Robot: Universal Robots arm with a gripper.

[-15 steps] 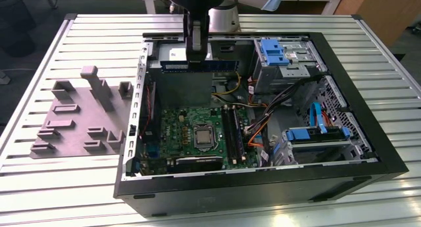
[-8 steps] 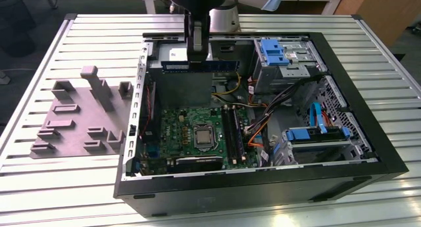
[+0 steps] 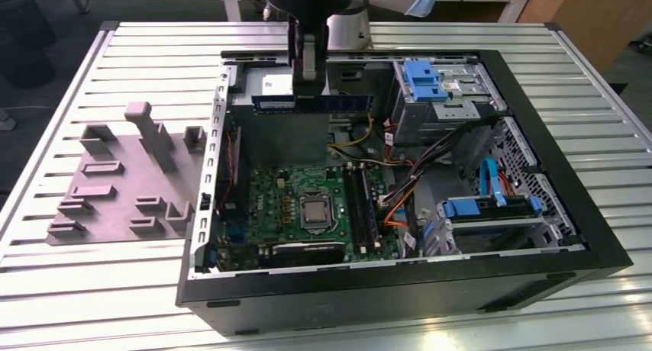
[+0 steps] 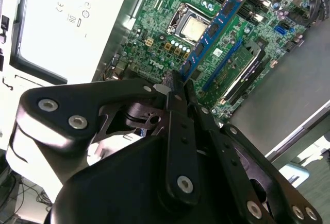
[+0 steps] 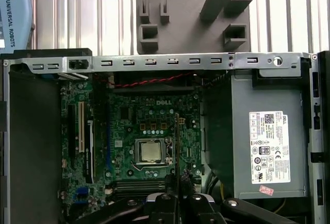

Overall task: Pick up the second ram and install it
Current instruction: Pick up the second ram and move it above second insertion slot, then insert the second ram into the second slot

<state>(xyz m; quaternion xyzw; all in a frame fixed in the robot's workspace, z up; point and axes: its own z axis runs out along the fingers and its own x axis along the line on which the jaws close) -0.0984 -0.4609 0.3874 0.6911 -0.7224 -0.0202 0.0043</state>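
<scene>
My gripper (image 3: 308, 94) hangs above the rear part of the open computer case (image 3: 408, 290), shut on the second ram (image 3: 346, 103), a dark blue stick held level and well above the green motherboard (image 3: 290, 206). In the second wrist view the ram (image 4: 216, 23) reaches out from my gripper (image 4: 178, 82) over the processor (image 4: 192, 27) and the long memory slots (image 4: 223, 63); a green stick (image 4: 242, 64) sits in one slot. Edge-on in the first wrist view, the ram (image 5: 177, 136) is a thin dark line rising from my gripper (image 5: 177, 197).
A grey plastic holder (image 3: 112, 183) with upright posts lies on the slatted table at the exterior view's left of the case. Inside the case are a power supply (image 5: 263, 141), blue drive brackets (image 3: 426, 80), a second drive bay (image 3: 489, 210) and loose cables (image 3: 408, 187).
</scene>
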